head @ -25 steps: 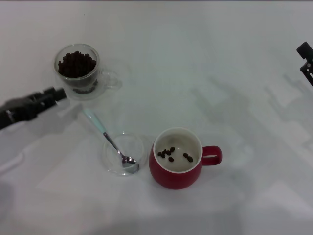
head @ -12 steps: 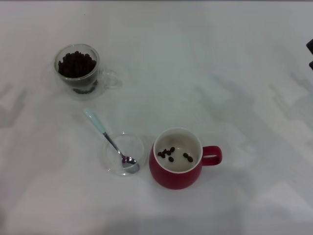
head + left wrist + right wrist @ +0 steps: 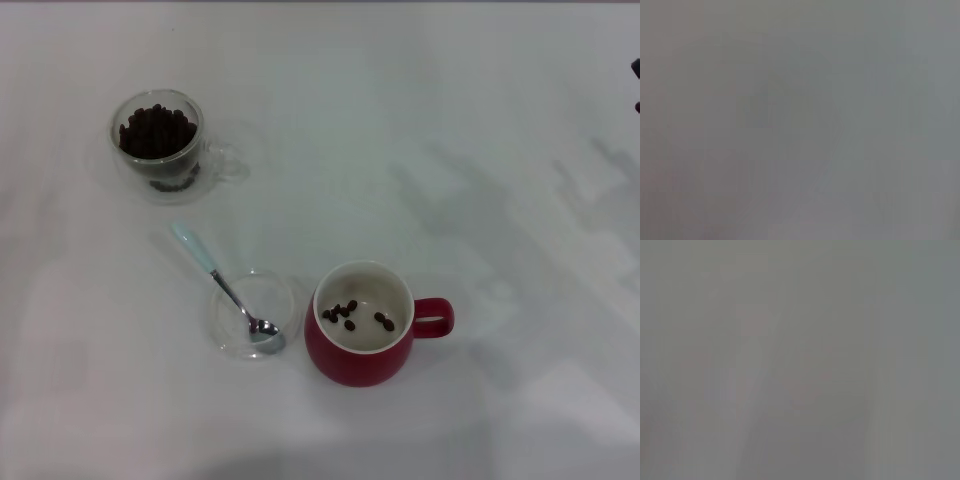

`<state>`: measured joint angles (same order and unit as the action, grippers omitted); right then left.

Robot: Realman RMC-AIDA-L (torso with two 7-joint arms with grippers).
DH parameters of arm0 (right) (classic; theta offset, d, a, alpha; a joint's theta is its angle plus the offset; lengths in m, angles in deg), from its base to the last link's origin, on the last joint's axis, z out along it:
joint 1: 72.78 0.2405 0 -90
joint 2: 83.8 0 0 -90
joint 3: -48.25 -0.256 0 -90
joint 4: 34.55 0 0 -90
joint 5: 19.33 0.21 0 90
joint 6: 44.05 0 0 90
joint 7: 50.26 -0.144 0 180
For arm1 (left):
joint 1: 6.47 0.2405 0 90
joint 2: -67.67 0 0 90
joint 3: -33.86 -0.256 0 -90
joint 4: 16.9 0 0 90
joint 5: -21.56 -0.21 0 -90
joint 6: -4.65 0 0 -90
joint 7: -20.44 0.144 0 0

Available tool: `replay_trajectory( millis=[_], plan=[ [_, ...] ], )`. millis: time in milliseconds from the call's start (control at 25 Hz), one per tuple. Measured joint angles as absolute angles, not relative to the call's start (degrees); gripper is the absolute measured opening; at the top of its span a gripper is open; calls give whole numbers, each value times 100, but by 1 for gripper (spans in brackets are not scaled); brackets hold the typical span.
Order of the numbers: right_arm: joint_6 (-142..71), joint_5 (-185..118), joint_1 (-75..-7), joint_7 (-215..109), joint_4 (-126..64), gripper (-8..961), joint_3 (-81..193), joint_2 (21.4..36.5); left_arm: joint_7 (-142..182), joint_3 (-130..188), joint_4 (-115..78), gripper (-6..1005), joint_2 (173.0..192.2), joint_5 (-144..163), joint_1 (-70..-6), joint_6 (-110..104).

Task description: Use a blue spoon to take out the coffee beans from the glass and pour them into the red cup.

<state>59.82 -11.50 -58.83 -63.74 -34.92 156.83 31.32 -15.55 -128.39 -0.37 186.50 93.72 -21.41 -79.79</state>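
The white bench (image 3: 420, 130) holds everything. Some dark coffee beans (image 3: 352, 314) already lie in my rounded red cup (image 3: 362, 322); the clear double-walled glass (image 3: 160, 140) remains nearly full. The blue-handled metal spoon (image 3: 222, 283) rests in a clear dish (image 3: 252, 314). Neither hand shows clearly; the right is partly open, but I cannot tell the left one's state.

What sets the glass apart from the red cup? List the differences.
The glass is clear, and the red cup is dark red outside and cream inside. The glass is smaller. The glass is nearly full of coffee beans, while the red cup holds only a few. Both stand upright on the table, handles pointing the same way.
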Motion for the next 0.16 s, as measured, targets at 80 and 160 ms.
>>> replay_trajectory(
  millis=[80, 160],
  plan=[
    [5885, -1150, -5882, -6374, -3366, 606, 15680, 3133, -1266, -12839, -179, 454, 18653, 9504, -2139, -7806],
    [5744, -1151, -5879, -6375, -3227, 606, 15680, 3134, -1107, -12839, -271, 454, 18656, 9636, -2134, -7716]
  ],
)
